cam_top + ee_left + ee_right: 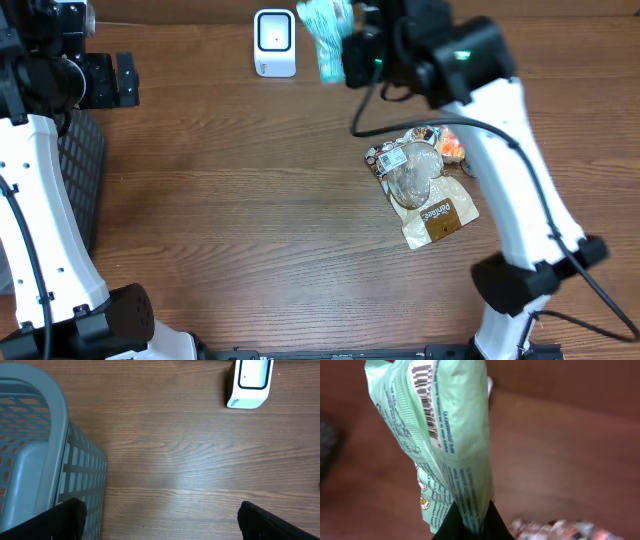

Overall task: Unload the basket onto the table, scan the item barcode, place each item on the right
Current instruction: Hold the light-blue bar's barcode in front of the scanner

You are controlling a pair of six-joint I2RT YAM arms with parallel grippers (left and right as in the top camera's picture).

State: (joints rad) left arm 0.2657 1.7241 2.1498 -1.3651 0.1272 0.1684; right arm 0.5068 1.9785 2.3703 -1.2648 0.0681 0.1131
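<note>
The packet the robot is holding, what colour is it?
The packet is pale green with blue writing; the right wrist view shows it best.

green packet [455,445] runs off the edge at 12 o'clock, its barcode [422,380] cut short; pouches [555,530] at 5 o'clock are blurred.

The wooden table [250,200] carries a white scanner [274,42] at its far edge. A grey basket [54,410] stands left of the scanner. Snack packets [425,190] lie to its right, nearer.
</note>
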